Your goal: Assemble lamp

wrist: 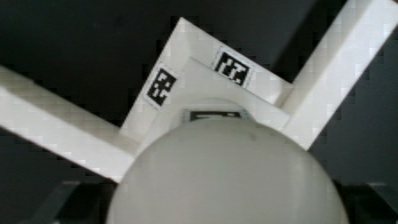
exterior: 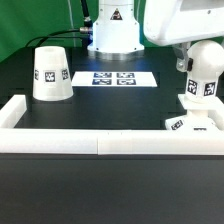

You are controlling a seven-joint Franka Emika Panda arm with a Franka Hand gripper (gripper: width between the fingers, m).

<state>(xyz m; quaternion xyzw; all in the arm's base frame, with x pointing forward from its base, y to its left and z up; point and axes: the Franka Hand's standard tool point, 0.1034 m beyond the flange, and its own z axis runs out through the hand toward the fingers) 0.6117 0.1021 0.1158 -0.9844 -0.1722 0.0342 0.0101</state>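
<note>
The white round-headed bulb (exterior: pixel 204 72) stands upright at the exterior view's right, its tagged stem just above the flat square base (exterior: pixel 190 124); I cannot tell if they touch. My gripper (exterior: pixel 196 62) is shut on the bulb's head, with one dark finger (exterior: pixel 181 63) showing beside it. In the wrist view the bulb's head (wrist: pixel 222 165) fills the space between my fingers (wrist: pixel 75 203), and the tagged base (wrist: pixel 199 80) lies below it in the corner of the wall. The cone shade (exterior: pixel 51 73) stands alone at the exterior view's left.
The white wall strip (exterior: pixel 100 146) runs along the front, with short arms at both ends; in the wrist view it (wrist: pixel 331 80) frames the base. The marker board (exterior: pixel 113 78) lies at mid-table. The arm's pedestal (exterior: pixel 112 35) stands behind it.
</note>
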